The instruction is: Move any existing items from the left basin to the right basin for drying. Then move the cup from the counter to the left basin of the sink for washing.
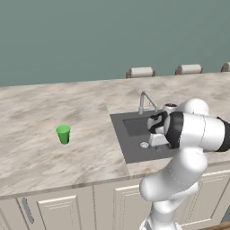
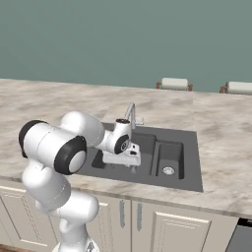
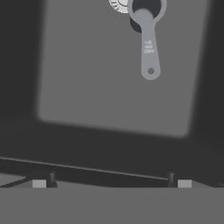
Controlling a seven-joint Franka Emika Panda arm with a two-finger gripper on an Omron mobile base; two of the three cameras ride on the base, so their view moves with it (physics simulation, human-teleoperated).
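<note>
**Open gripper hung over the left basin, above one measuring spoon**

The gripper point(image 3: 111, 179) pointed down into the left basin point(image 3: 87, 87) of the sink point(image 2: 189, 182), its two fingertips point(image 3: 51, 178) standing wide apart with nothing between them. In the hand view, one small silvery measuring spoon point(image 3: 148, 48) lay flat on the basin floor ahead of the fingertips, clear of them. Its flat handle, with faint lettering and one small hole at its end, reached toward the gripper. Its round bowl sat at the far end, beside or partly over the single round drain ring point(image 3: 117, 5); which of the two could not be told.

In the right base view the gripper point(image 2: 132, 169) hung low over the same wider recess, with the right basin point(image 2: 170, 158) just beyond it to the side, one drain ring point(image 2: 168, 171) showing on its floor. One curved silvery faucet point(image 2: 131, 114) rose behind the gripper at the back of the sink.

One green cup point(image 1: 63, 134) stood upright on the counter point(image 1: 40, 152), well apart from the gripper point(image 1: 155, 134), off to its left past the sink's rim. Three chair backs point(image 1: 140, 72) showed beyond the far edge of the counter.
</note>
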